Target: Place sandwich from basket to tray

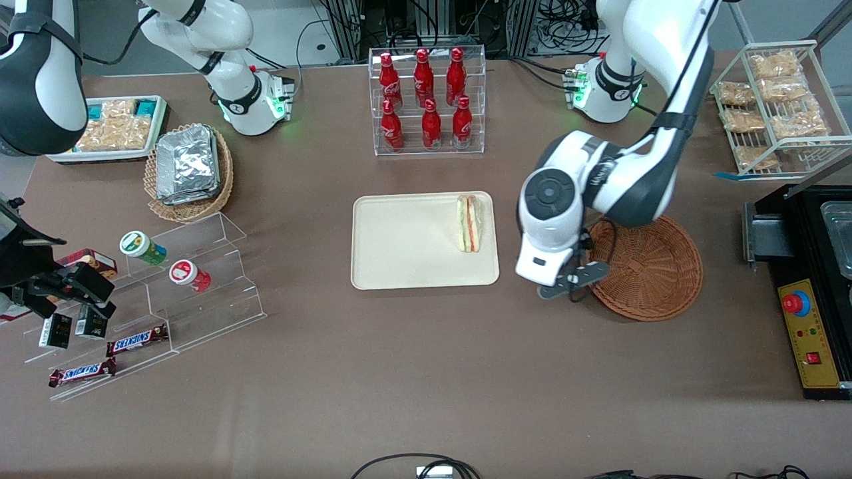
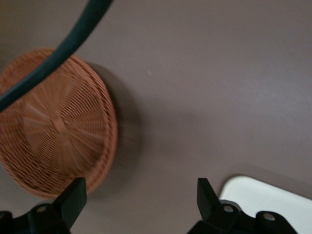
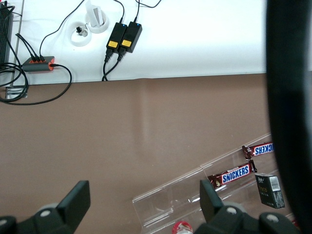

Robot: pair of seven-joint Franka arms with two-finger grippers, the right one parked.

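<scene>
The clear-wrapped triangular sandwich point(image 1: 470, 223) lay on the cream rectangular tray point(image 1: 406, 246), near its basket-side edge. The round reddish-brown wicker basket point(image 1: 655, 269) held nothing. The gripper point(image 1: 571, 285) hung between them, fingers point(image 2: 73, 197) spread, empty; placement appeared complete

The basket point(image 1: 649, 269) is rough woven wicker. The tray point(image 1: 406, 243) looks smooth and matt, like plastic. The sandwich point(image 1: 469, 223) has a shiny clear wrap. The table point(image 1: 413, 372) is dull brown. The pincer point(image 1: 572, 283), between tray and basket, is black plastic with fingers apart.
</scene>
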